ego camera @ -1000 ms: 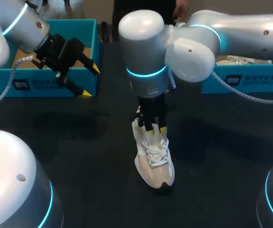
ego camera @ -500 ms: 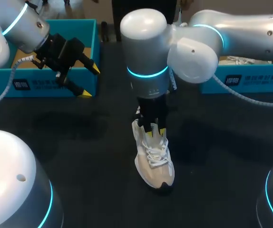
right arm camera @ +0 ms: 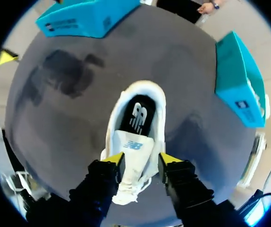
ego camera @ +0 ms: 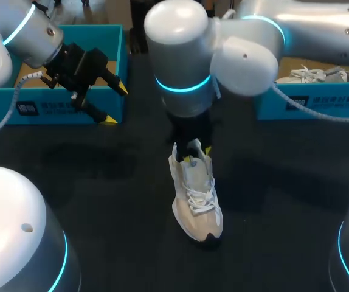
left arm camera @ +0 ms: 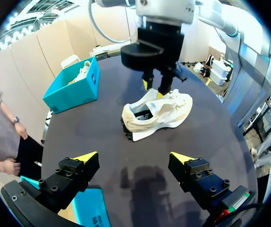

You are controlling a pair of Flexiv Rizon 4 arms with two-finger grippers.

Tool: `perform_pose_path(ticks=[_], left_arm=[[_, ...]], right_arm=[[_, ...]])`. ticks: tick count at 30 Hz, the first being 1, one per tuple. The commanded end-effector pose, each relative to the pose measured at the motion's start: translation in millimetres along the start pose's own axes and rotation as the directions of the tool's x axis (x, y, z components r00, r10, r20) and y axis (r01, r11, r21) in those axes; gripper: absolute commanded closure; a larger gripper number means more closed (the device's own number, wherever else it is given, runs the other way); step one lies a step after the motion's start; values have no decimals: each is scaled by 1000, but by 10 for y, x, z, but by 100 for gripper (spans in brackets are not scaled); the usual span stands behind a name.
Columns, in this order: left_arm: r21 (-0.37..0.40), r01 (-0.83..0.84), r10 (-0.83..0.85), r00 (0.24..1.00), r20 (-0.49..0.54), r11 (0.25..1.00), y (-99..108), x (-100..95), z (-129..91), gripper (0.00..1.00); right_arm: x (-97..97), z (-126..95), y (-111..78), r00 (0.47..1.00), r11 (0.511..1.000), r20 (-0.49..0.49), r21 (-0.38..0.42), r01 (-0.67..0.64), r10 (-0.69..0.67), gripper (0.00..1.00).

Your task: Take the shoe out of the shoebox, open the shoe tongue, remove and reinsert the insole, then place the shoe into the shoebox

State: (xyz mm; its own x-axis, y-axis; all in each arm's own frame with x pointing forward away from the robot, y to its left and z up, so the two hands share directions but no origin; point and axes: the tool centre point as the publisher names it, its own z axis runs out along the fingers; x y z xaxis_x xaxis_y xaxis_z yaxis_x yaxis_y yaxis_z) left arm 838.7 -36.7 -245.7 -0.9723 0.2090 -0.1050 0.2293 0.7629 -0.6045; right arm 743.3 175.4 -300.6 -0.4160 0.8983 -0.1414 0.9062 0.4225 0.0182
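Cream-white mesh over a thick pale sole, dark at the toe: a lace-up shoe (ego camera: 197, 201), upright near the middle of the black worktop (ego camera: 101, 182), outside either box, toe nearest, heel farthest. Probably light and pliant, with a yielding upper and a stiffer sole. Best taken by the padded tongue (right arm camera: 134, 142) or the heel collar, not the loose laces. Just behind the laces, right claw (ego camera: 197, 155) reaching down from above, narrow, yellow tips pinching that tongue from both sides, dark printed insole (right arm camera: 135, 116) showing in the opening beyond. Farther back at left, left claw (ego camera: 115, 104) spread wide, holding nothing, hanging by the near wall of an open teal cardboard shoebox (ego camera: 71, 111). Far right, a second teal box (ego camera: 308, 103) with another white shoe (ego camera: 311, 75) inside.
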Motion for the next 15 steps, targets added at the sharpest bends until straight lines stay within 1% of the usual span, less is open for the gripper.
perform_pose_path(ticks=[1,2,15], left_arm=[[-5,0,0,1000,1,1000,-5,11,-7,0],[-5,0,0,1000,1,1000,-5,11,-7,0],[-5,0,0,1000,1,1000,-5,11,-7,0]], right_arm=[[70,-161,130,986,986,37,-3,166,-165,2],[74,-184,149,978,980,66,5,198,-198,0],[74,-184,149,978,980,66,5,198,-198,0]])
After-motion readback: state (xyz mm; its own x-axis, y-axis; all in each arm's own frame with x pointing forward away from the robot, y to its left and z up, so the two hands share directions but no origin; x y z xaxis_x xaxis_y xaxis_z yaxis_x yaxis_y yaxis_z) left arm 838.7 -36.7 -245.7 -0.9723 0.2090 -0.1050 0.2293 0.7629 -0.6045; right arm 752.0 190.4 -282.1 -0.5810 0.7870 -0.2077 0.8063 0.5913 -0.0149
